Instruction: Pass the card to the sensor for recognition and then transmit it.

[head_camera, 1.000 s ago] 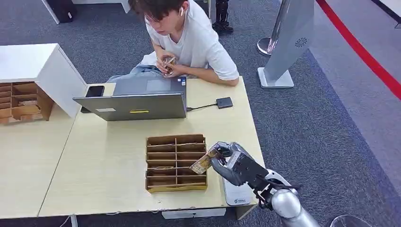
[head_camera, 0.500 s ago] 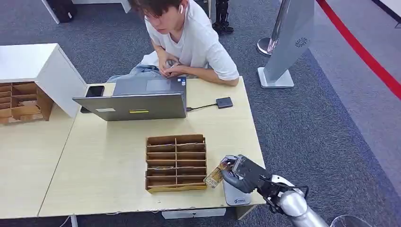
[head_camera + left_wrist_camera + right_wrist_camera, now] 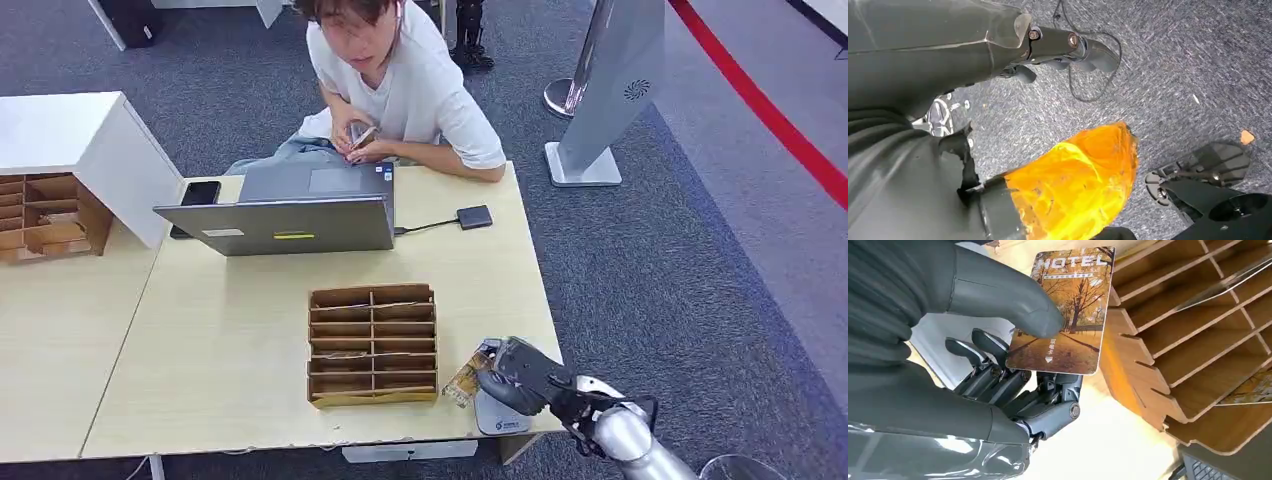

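Observation:
My right hand [image 3: 522, 374] hangs at the table's front right corner, just right of the wooden card rack [image 3: 372, 343]. It holds a hotel card [image 3: 467, 373] printed with autumn trees. In the right wrist view the thumb [image 3: 1008, 297] presses on the card [image 3: 1068, 315] and the dark fingers [image 3: 998, 372] lie beneath it. A flat white sensor pad [image 3: 500, 417] lies on the table under the hand, and the card's edge tilts over its left side. The left hand's grey cover [image 3: 898, 175] hangs over the carpet, and its fingers are hard to make out.
A person [image 3: 400, 80] sits at the far side behind an open laptop [image 3: 290, 215], fingering a small card. A phone [image 3: 200, 192] and a small dark box on a cable [image 3: 475, 216] lie near the laptop. Another card [image 3: 1253, 390] sits in a rack slot.
My right hand has carried the card down and toward the table's front edge, from beside the rack's upper rows to just over the white pad. The person has shifted slightly.

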Tool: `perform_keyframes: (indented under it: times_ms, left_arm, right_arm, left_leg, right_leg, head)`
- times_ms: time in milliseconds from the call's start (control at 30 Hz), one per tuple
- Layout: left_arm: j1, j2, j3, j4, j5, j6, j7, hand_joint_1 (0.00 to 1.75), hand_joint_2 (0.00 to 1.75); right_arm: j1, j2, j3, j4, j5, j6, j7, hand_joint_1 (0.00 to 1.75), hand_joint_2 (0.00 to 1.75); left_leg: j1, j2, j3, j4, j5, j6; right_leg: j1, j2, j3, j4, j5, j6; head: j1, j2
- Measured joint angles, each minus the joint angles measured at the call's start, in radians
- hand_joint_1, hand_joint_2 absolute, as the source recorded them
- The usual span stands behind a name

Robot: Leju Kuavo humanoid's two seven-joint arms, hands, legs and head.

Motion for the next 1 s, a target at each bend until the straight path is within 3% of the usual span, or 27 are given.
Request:
perform_keyframes:
  times_ms: [533, 1000]
  left_arm:
    - [0.0, 0.0, 0.0, 0.0, -0.007, -0.006, 0.006, 0.0, 0.0]
    - [-0.001, 0.0, 0.0, 0.0, -0.015, -0.01, 0.007, 0.0, 0.0]
  right_arm:
    - [0.0, -0.021, 0.01, 0.002, 0.061, -0.039, 0.044, 1.75, 1.75]
    - [0.002, -0.033, 0.009, 0.017, 0.06, -0.04, 0.045, 1.75, 1.75]
  left_leg:
    - [0.0, 0.0, 0.0, 0.0, 0.0, 0.0]
    - [0.0, 0.0, 0.0, 0.0, 0.0, 0.0]
  right_leg:
    - [0.0, 0.0, 0.0, 0.0, 0.0, 0.0]
    - [0.0, 0.0, 0.0, 0.0, 0.0, 0.0]
  head:
    - [0.0, 0.0]
    - [0.0, 0.0]
